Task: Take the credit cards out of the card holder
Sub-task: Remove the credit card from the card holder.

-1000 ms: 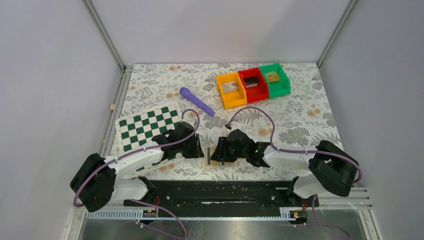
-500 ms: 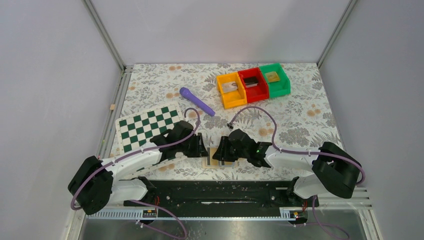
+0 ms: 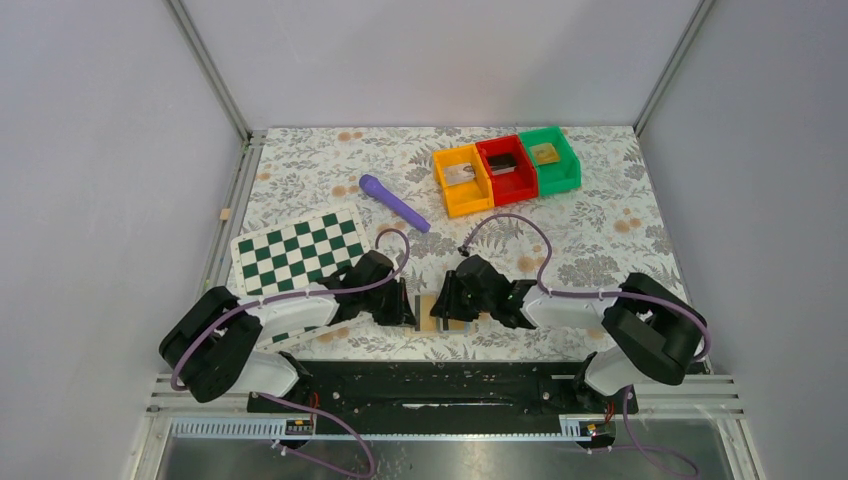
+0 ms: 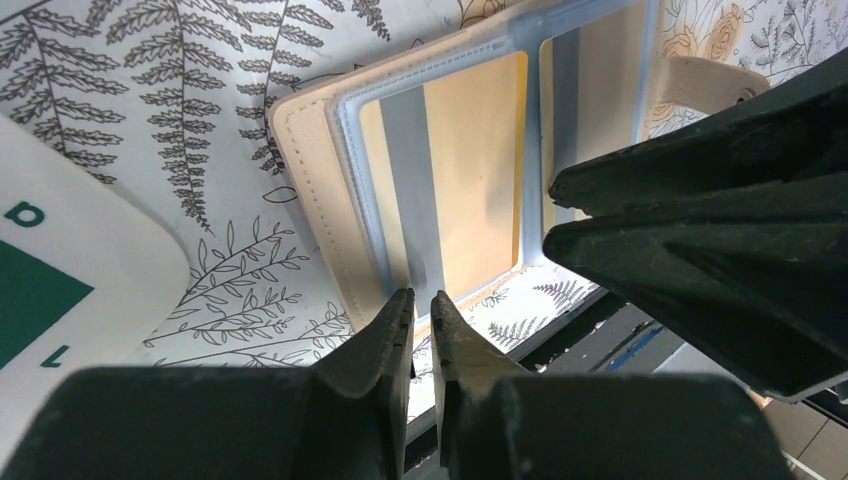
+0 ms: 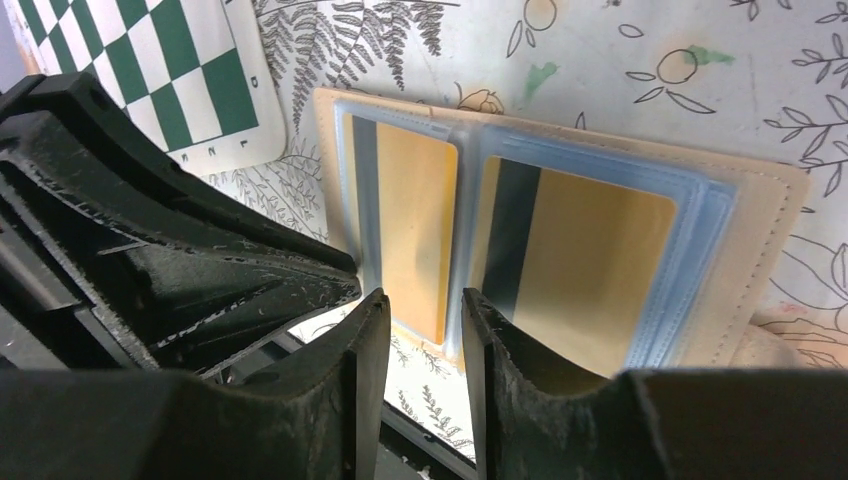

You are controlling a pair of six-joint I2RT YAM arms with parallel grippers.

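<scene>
The tan card holder [image 3: 430, 320] lies open on the floral table near the front edge, between my two grippers. Its light blue sleeves hold gold credit cards with a dark stripe, one in the left panel [image 4: 470, 170] and one in each panel in the right wrist view [image 5: 415, 230] [image 5: 590, 260]. My left gripper [image 4: 420, 300] hovers at the near edge of the holder's left panel, its jaws almost together with nothing between them. My right gripper [image 5: 420, 300] is slightly open over the holder's middle fold at the near edge, empty. In the top view they are left [image 3: 405, 305] and right [image 3: 447, 305].
A green-and-white checkered board [image 3: 295, 250] lies left of the holder, under the left arm. A purple stick [image 3: 393, 203] lies behind it. Orange [image 3: 462, 180], red [image 3: 506, 168] and green [image 3: 549, 158] bins stand at the back. The black base rail [image 3: 430, 385] runs just before the holder.
Both grippers have closed their jaws a little at the card holder. The left arm's elbow has swung right, and the two gripper heads are still apart above the holder.
</scene>
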